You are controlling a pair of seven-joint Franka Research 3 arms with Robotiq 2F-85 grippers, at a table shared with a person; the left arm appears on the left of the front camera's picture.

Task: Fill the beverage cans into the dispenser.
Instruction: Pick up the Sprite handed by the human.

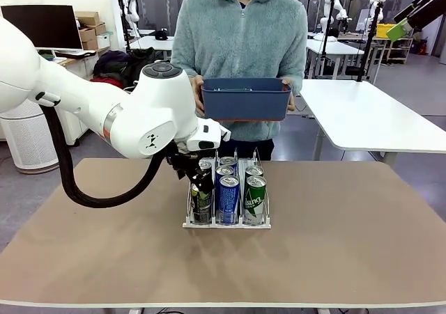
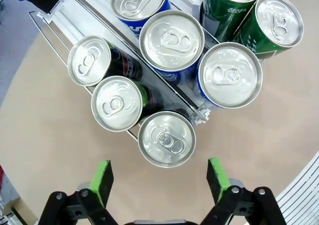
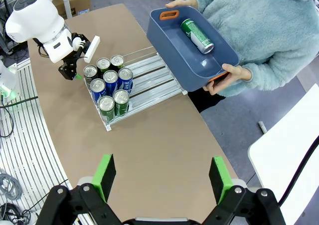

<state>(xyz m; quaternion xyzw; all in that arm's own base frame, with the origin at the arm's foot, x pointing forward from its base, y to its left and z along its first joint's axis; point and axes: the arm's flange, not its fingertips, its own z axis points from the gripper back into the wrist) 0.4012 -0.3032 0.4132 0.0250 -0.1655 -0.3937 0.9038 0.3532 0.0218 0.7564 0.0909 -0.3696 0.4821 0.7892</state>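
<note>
While the person [image 1: 240,35] stands at the far edge holding a blue bin [image 3: 164,40], the brown table [image 1: 348,258] carries just the dispenser [image 3: 154,80]. It sits midway between the left and right edges. Its back end reaches the far edge and its front lip faces the near edge. Bare brown surface spreads wide to both sides of it and toward the near edge. Behind the person are a grey floor, white tables [image 1: 369,112] and a dark monitor [image 1: 42,25].

The three lanes run lengthwise from the near edge to the far edge. Eight cans [image 1: 228,199] stand upright with silver tops up, bunched at the front end. Three black ones fill the left lane, three blue ones the middle and two green ones the right. The rear stretch of each lane is bare rail. One more green can [image 3: 197,35] lies on its side in the bin.

The left claw [image 2: 159,171] hangs at the dispenser's near-left corner, just above the front black can. Its pads are spread wide and it has hold of nothing. The right claw [image 3: 161,167] is high above the table, likewise wide open and holding nothing.
</note>
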